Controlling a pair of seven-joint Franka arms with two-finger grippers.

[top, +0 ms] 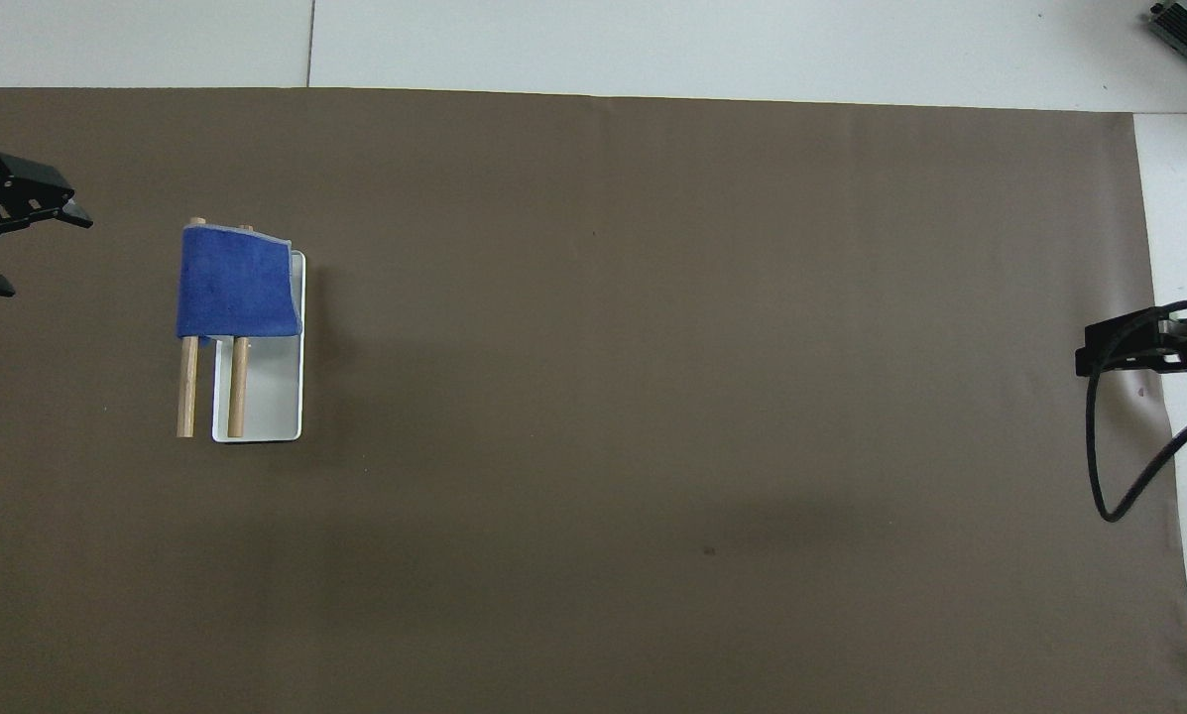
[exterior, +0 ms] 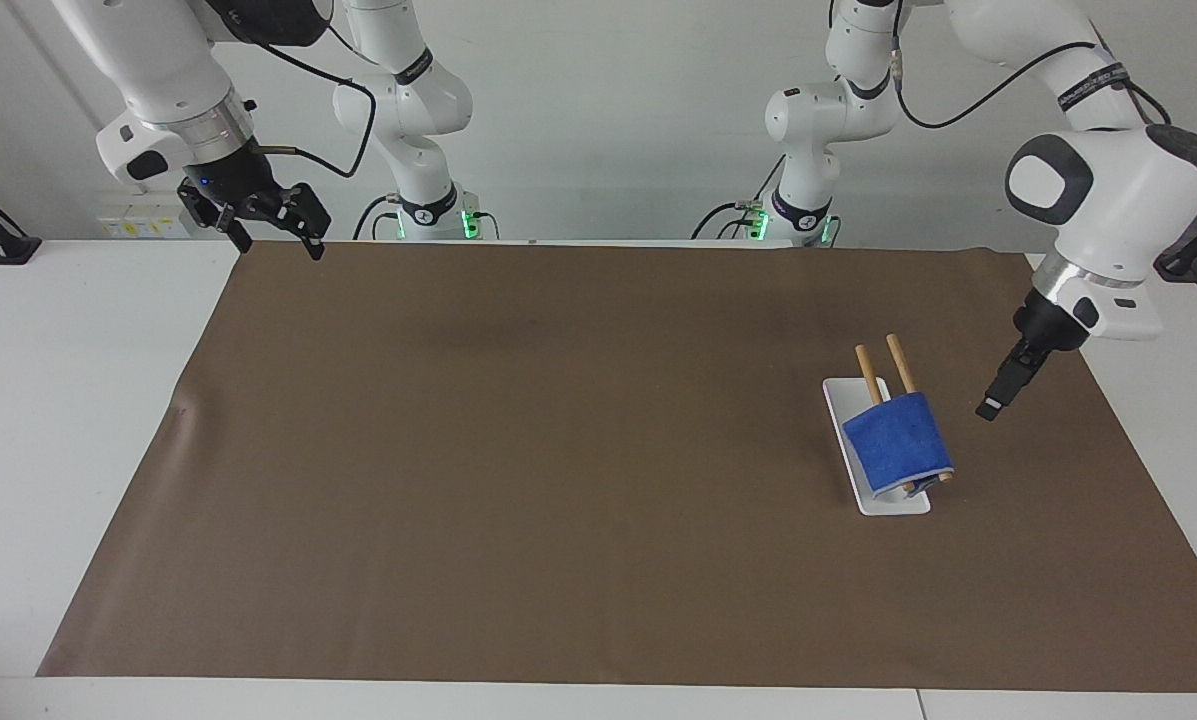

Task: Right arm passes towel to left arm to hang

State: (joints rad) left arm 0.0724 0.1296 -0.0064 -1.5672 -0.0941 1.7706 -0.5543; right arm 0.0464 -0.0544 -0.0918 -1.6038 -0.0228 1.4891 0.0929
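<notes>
the towel [exterior: 898, 441] hangs draped over two wooden rods [exterior: 879, 373] that stand out above a white base plate [exterior: 843, 405], near the left arm's end of the table [exterior: 38, 400] and about midway between its near and far edges. we judge it sits that way so the cloth folds down on both sides of the rods and holds itself, which would make the hanging step done.

our left hand [top: 3, 223] hovers over the mat between the rack and that end of the table, its fingers spread apart and gripping nothing, clear of the towel. our right hand [exterior: 263, 220] hangs above the mat near the right arm's end, about midway between the near and far edges; its fingers stand apart and empty, and that arm waits.

a brown mat [exterior: 558, 450] covers most of the white table, smooth apart from a faint crease near the right arm's end. a plain pale wall runs along the robots' edge, and green lights glow at both arm bases.
</notes>
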